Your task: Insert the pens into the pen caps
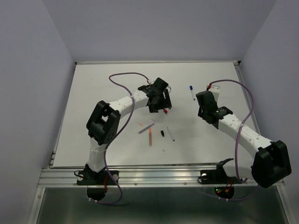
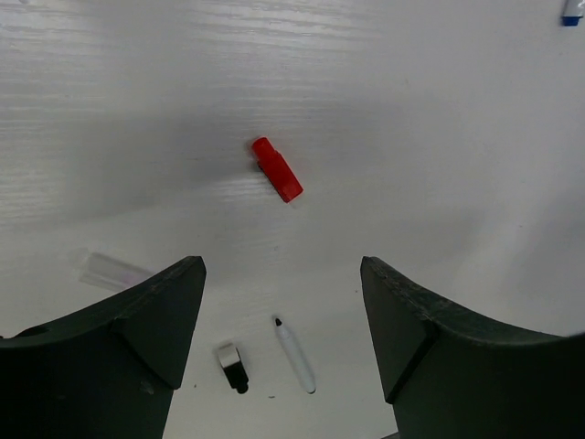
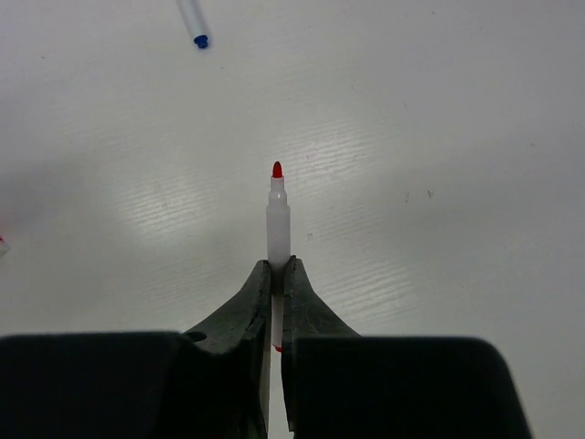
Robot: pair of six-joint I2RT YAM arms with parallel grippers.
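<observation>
Right gripper (image 3: 277,274): clamped on white red-tipped pen (image 3: 278,215), tip projecting forward. Left gripper (image 2: 279,274): jaws wide apart, nothing held; red cap (image 2: 277,170) lies beyond, centre of table (image 1: 93,88).

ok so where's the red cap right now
In the left wrist view the red cap lies loose on the table, ahead of the open left claw, beyond the black cap and black-tipped pen.
</observation>
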